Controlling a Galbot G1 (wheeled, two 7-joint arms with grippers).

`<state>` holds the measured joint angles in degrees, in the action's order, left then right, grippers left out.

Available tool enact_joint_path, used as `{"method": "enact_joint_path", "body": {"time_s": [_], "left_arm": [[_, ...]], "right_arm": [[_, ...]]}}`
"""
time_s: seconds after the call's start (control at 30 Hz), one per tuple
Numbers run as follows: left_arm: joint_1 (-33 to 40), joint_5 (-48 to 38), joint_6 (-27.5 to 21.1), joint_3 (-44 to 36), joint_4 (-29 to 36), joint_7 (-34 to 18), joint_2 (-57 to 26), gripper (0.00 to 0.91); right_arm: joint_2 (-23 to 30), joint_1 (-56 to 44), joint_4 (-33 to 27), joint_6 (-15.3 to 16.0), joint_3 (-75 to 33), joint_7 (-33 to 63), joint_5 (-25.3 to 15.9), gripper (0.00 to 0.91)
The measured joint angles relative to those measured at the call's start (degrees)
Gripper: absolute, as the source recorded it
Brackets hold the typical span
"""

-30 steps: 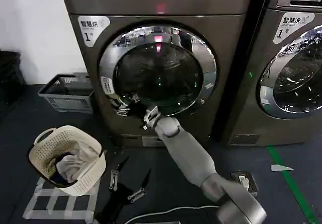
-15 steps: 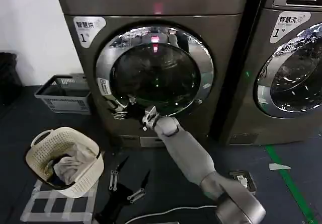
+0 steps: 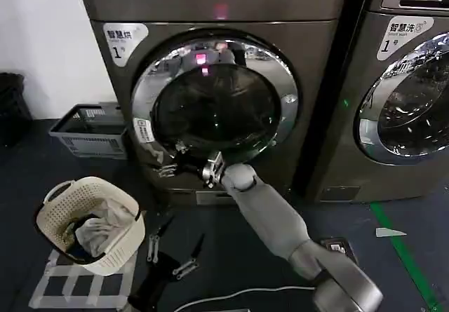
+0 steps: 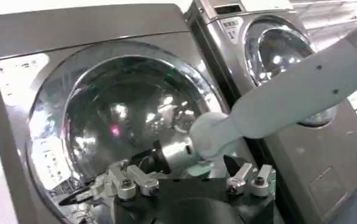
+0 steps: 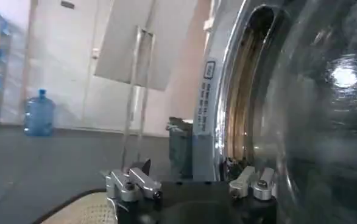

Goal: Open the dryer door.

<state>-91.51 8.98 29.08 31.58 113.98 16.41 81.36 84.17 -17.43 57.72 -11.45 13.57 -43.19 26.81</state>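
Head view: the right gripper point(image 3: 210, 167) sits at the lower left part of the dryer door point(image 3: 217, 102), against the chrome ring, with its fingers reaching in toward the rim. I cannot tell whether its jaws are spread or pressed together, or whether they pinch the door's edge. The right arm point(image 3: 280, 224) runs from the near right of the scene up and to the left to that spot. In the right wrist view, the two finger mounts stand apart, and the door's chrome edge point(image 5: 227, 115) shows a dark gap between it and the glass bowl; the door seems to stand slightly off the drum front, though I cannot be sure.

The left gripper point(image 3: 165, 266) hangs low at the near edge of the scene, over the dark floor, its two dark fingers spread in a V and holding nothing. In the left wrist view the same fingers point(image 4: 81, 195) point toward the dryer, and the right arm point(image 4: 276, 97) crosses in front of the door glass.

The dryer point(image 3: 210, 3) fills the far middle, with a second machine point(image 3: 403, 80) just beside it on the right. A cream laundry basket point(image 3: 95, 207) with clothes stands on the floor at the near left. A grey crate point(image 3: 91, 130) lies farther back on the left, near the dryer's left side.
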Motion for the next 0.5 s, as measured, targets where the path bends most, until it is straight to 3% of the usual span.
{"method": "enact_joint_path", "body": {"time_s": [0.5], "left_arm": [[7.4, -10.5, -5.9, 8.3, -3.3, 2.4, -3.2, 0.907]], "right_arm": [[-6.1, -0.8, 7.6, 0.0, 3.7, -6.8, 6.6, 0.907]]}}
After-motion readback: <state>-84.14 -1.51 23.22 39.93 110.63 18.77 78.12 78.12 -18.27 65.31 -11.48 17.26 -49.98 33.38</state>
